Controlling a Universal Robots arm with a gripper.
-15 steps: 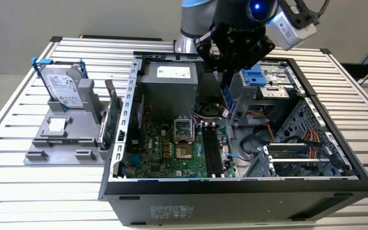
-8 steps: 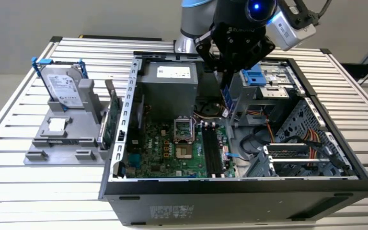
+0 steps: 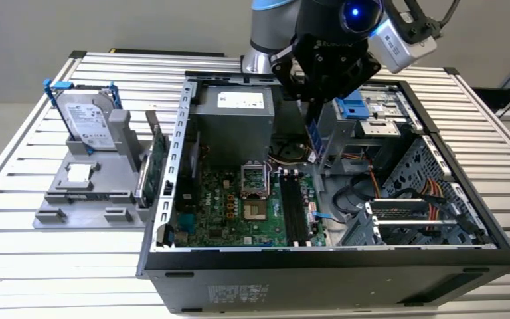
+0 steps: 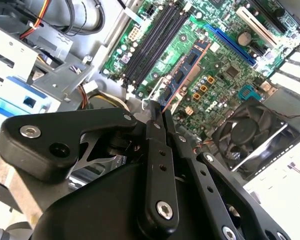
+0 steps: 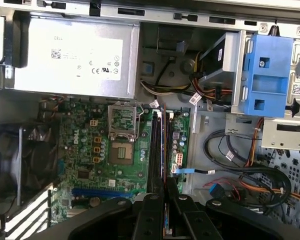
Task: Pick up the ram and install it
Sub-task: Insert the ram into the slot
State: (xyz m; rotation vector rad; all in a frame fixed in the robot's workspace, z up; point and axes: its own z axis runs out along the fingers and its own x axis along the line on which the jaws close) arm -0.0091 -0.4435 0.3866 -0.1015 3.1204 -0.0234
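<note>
Closest to me, my gripper (image 4: 160, 114) is clenched on the ram (image 4: 182, 80), holding it on edge, I reckon so it lines up with the black slots (image 3: 292, 212). It hangs inside the open computer case (image 3: 326, 282), not yet seated.
</note>
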